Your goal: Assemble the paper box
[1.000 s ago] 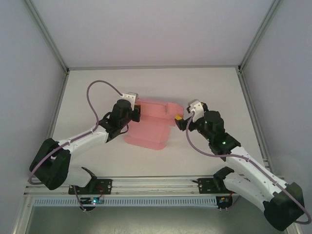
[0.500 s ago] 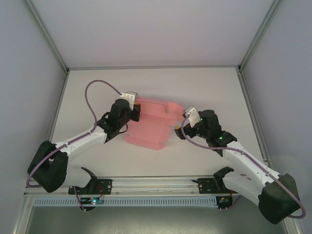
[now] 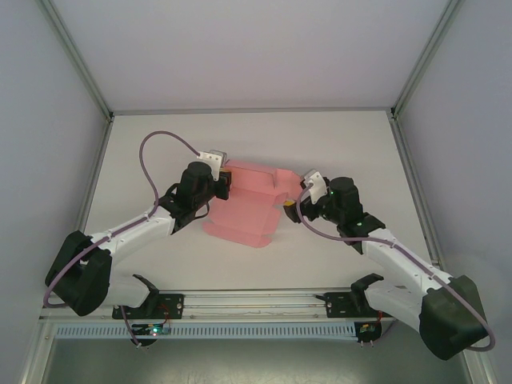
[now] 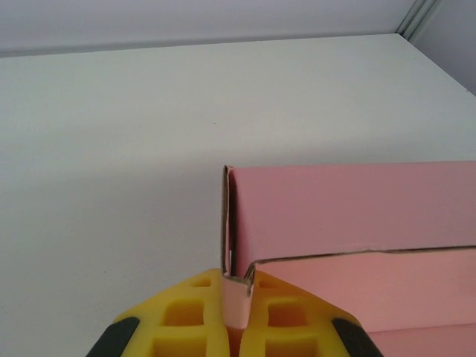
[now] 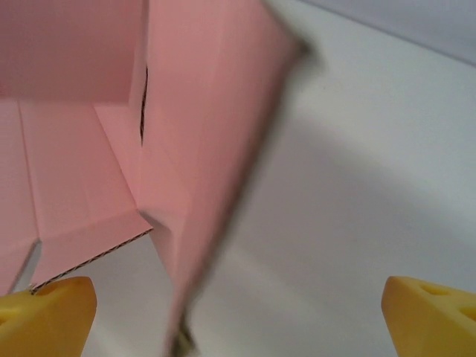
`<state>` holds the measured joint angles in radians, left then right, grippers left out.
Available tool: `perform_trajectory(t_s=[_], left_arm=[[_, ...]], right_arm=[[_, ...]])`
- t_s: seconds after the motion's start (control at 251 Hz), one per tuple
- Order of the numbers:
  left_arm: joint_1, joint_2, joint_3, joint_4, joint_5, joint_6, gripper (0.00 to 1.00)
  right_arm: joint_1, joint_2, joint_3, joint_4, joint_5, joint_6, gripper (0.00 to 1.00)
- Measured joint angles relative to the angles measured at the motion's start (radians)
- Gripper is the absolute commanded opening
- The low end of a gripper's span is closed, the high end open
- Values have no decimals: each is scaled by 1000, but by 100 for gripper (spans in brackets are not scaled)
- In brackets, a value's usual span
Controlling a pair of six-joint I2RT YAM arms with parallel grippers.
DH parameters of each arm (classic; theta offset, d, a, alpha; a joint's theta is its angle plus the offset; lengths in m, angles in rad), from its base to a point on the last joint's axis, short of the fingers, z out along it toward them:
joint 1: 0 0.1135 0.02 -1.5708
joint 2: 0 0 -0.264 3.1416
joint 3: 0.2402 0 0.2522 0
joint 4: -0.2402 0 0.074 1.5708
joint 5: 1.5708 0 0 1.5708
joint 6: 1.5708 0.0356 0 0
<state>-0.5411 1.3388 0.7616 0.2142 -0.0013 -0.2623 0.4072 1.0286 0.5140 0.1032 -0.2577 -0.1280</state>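
One box: paper box (image 3: 244, 212) lies mid-tabletop (image 3: 160, 144), half folded.
Left jaws: clamped on its rear corner flap.
Right jaws: spread wide around right wall.
Tip: hold left firm; close right squarely.

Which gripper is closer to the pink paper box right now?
Left. The left gripper is shut on a left-end flap of the paper box; the right gripper hangs open at its right side.

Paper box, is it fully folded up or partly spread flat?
Partly folded: the paper box has raised far walls, its near panel flat on the table.
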Motion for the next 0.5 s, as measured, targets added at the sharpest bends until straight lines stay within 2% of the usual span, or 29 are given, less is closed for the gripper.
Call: perform_trajectory(t_s=[0.259, 0.499], left_arm=[[0, -3, 0, 2, 37, -1, 2], [3, -2, 0, 8, 47, -23, 2]], right_arm=[[1, 90, 3, 116, -37, 61, 98], [34, 162, 5, 262, 62, 153, 98]])
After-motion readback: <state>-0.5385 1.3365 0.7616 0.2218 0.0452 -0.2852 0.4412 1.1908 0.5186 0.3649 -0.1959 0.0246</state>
